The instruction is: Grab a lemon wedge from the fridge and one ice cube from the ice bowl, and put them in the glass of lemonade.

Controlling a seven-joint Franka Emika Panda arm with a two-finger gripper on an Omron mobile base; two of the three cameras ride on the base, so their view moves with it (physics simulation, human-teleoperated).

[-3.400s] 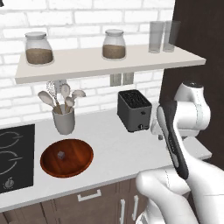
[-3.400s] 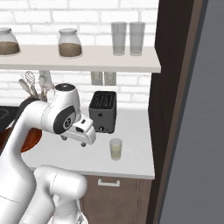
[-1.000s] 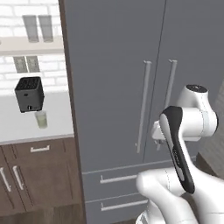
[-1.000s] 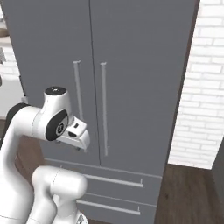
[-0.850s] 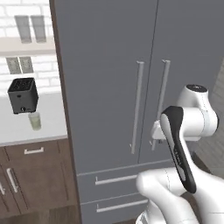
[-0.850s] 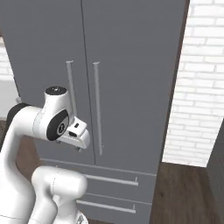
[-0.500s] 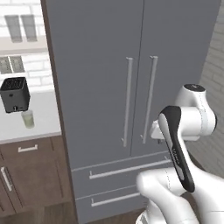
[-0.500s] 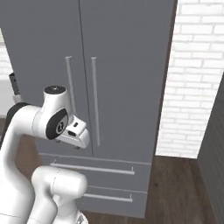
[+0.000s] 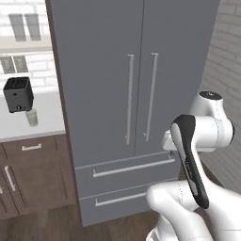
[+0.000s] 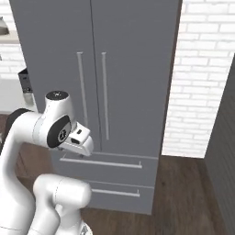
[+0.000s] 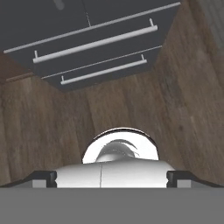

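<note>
The fridge [image 9: 117, 80] stands straight ahead with both doors shut, and its two long bar handles [image 9: 130, 99] meet at the middle. Its two lower drawers [image 11: 94, 43] show at the top of the hand view. The lemon wedge is hidden. Left of the fridge, the glass of lemonade [image 9: 32, 117] stands on the white counter in front of the toaster. The ice bowl and ice cube are out of view. My gripper [image 11: 111, 177] hangs folded in front of the arm, pointing down at the floor before the drawers. It is open and holds nothing.
A black toaster [image 9: 18, 94] sits on the counter [image 9: 47, 126] above dark brown cabinets [image 9: 33, 172]. Two tall grey glasses [image 9: 24, 26] stand on a shelf. A white brick wall [image 10: 202, 82] flanks the fridge's right side. Wooden floor [image 10: 183, 193] stretches in front.
The whole scene has slid left in both base views because the base drove right, bringing the fridge to the centre. The arm keeps its folded pose and the gripper stays open.
</note>
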